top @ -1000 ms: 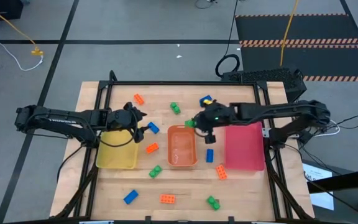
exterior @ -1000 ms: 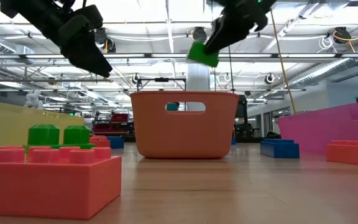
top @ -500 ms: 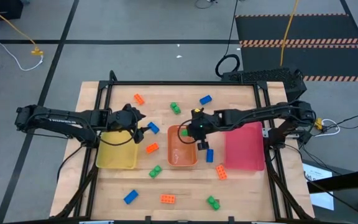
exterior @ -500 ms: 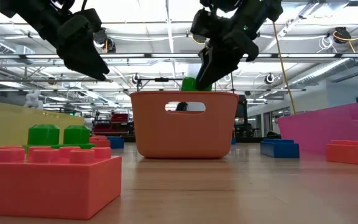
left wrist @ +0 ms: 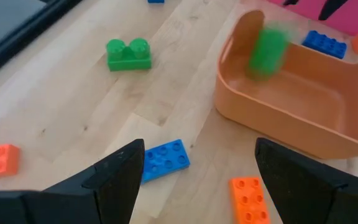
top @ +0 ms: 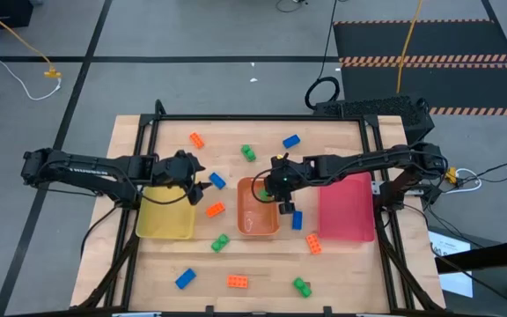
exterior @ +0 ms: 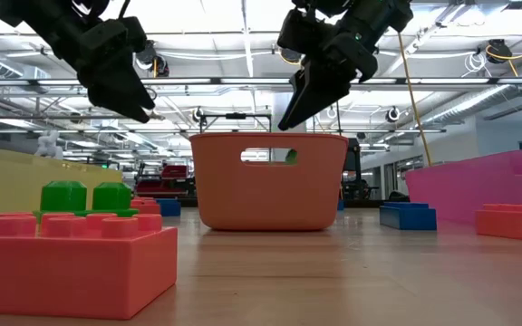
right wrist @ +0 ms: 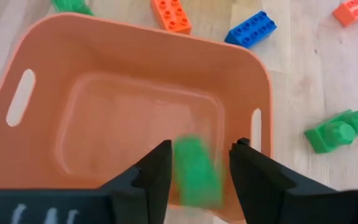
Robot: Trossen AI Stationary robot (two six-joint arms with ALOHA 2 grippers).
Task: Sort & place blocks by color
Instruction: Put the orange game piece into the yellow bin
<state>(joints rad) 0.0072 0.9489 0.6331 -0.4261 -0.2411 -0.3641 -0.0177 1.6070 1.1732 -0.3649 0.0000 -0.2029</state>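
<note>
— Listing the right arm first: where is it, and what does it carry?

— Right gripper (top: 276, 183) hangs over the far end of the translucent orange rectangular tray (top: 246, 222), fingers parted. One small green studded plastic brick (right wrist: 196, 169) shows blurred between the fingers, inside the tray's walls; it seems to be loose in the air rather than gripped, though the blur leaves that unsure. The left wrist view shows the same brick (left wrist: 267, 51) against the tray's inner wall.

— And the left arm?

— Left gripper (top: 189, 167) waits above the far edge of the translucent yellow rectangular tray (top: 167, 225), fingers spread wide, holding nothing.

— Remaining stock on the wooden table (top: 262, 264)?

— Blue brick (top: 216, 180) and orange brick (top: 215, 210) between the yellow and orange trays; green two-stud brick (top: 219, 241) near the orange tray's near corner; blue brick (top: 297, 219) between the orange tray and the translucent pink rectangular tray (top: 345, 208); further bricks scattered along the far and near edges.
</note>
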